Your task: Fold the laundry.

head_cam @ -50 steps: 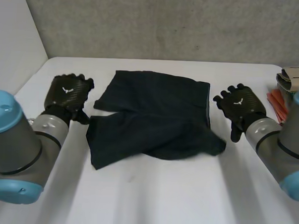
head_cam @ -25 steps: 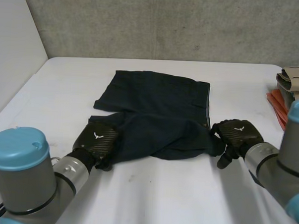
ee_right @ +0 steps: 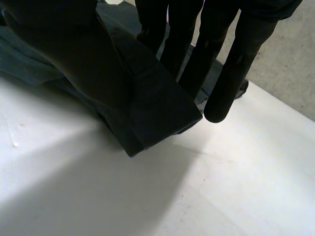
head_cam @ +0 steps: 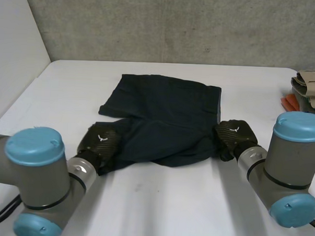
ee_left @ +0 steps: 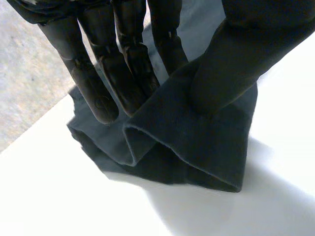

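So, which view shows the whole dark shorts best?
The head view: the dark shorts lie whole on the white table, with the left hand and the right hand at their near corners. The left wrist view shows one corner pinched in the left hand; the right wrist view shows the other in the right hand.

My left hand (head_cam: pixel 101 141) and right hand (head_cam: pixel 235 133): black carbon-weave backs, small white logo each; arms (head_cam: pixel 273 167) grey, caps (head_cam: pixel 38 145) light-blue.
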Controlling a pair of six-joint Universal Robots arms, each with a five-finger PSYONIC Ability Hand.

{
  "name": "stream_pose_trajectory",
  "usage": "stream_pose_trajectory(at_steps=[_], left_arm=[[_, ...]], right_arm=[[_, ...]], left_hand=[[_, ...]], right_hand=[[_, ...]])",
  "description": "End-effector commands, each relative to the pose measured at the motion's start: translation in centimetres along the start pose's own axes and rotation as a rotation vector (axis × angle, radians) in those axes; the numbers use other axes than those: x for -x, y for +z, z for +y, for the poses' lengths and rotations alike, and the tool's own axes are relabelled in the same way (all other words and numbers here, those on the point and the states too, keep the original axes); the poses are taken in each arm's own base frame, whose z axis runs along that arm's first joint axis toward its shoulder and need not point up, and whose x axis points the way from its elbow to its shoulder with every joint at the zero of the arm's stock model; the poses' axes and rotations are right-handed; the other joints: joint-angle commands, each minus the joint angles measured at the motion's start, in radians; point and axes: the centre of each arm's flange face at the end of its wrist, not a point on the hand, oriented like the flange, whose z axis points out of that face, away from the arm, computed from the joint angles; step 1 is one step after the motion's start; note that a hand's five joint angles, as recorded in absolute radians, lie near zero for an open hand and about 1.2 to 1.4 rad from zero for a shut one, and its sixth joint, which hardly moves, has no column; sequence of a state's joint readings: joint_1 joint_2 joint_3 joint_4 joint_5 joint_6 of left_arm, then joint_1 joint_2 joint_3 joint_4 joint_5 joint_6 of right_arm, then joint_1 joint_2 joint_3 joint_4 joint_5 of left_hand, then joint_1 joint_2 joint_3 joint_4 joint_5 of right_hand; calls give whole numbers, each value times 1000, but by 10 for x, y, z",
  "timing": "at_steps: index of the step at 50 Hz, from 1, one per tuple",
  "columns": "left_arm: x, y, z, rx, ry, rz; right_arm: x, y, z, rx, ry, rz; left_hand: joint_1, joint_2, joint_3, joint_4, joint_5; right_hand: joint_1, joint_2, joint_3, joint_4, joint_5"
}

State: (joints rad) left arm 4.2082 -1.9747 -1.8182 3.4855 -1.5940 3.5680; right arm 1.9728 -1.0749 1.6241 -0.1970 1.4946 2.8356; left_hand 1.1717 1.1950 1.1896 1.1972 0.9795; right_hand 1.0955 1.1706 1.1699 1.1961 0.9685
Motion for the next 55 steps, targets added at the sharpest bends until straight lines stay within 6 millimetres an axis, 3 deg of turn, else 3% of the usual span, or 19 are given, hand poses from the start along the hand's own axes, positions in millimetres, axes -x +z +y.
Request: stream_pose_trajectory(at_steps=[1,6,10,13,16,19,23,24,29,37,42,44,46,47,48,49,50,52,55], left_arm=[[14,-55,-33,20,91,19],[11,-116,-27,255,208,179],[2,-151,-22,383,274,343],[-1,-154,-28,354,289,381],[2,-139,-36,269,295,337],[6,-107,-47,134,306,251],[9,-55,-60,-35,317,138],[10,-44,-64,-72,319,112],[15,30,-78,-247,335,-27],[34,119,-71,-293,363,-179],[43,159,-62,-315,363,-231],[44,175,-55,-325,362,-246],[49,187,-53,-343,359,-271],[49,190,-53,-350,357,-276],[50,191,-56,-361,352,-280],[49,191,-58,-370,350,-276],[46,190,-59,-376,349,-271],[45,191,-61,-387,343,-275],[37,184,-69,-409,337,-274]], right_arm=[[-10,-53,-36,53,-252,-26],[-6,-84,-25,236,-515,-135],[-3,-120,-20,366,-671,-255],[-6,-129,-19,399,-695,-298],[-7,-124,-25,351,-679,-276],[-10,-114,-30,309,-655,-233],[-13,-80,-33,234,-568,-163],[-15,-64,-38,194,-522,-124],[-21,-24,-57,60,-420,-17],[-30,48,-58,-74,-405,141],[-33,97,-48,-169,-404,222],[-32,106,-42,-183,-405,229],[-30,122,-31,-202,-408,242],[-29,126,-27,-209,-409,250],[-30,133,-21,-217,-415,266],[-30,138,-18,-221,-420,280],[-30,140,-16,-221,-419,292],[-34,143,-17,-227,-419,339],[-41,136,-35,-256,-399,384]], left_hand=[[225,201,207,199,242],[225,201,207,199,242],[225,201,207,199,242],[225,201,207,199,242],[225,201,207,199,242],[225,201,207,199,242],[225,201,207,199,242],[225,201,207,199,242],[225,201,207,199,242],[225,201,207,199,242],[225,201,207,199,242],[225,201,207,199,242],[225,201,207,199,242],[4,-19,-14,-21,22],[-687,-710,-705,-712,-669],[-997,-1020,-1015,-1023,-980],[-892,-916,-910,-918,-875],[-997,-1020,-1015,-1023,-980],[-997,-1020,-1015,-1023,-980]], right_hand=[[301,226,226,200,253],[301,226,226,200,253],[301,226,226,200,253],[301,226,226,200,253],[301,226,226,200,253],[301,226,226,200,253],[301,226,226,200,253],[301,226,226,200,253],[301,226,226,200,253],[301,226,226,200,253],[301,226,226,200,253],[301,226,226,200,253],[-267,-342,-342,-368,-315],[-576,-651,-650,-676,-623],[-921,-996,-995,-1022,-969],[-921,-996,-995,-1022,-969],[-921,-996,-995,-1022,-969],[-921,-996,-995,-1022,-969],[-921,-996,-995,-1022,-969]])
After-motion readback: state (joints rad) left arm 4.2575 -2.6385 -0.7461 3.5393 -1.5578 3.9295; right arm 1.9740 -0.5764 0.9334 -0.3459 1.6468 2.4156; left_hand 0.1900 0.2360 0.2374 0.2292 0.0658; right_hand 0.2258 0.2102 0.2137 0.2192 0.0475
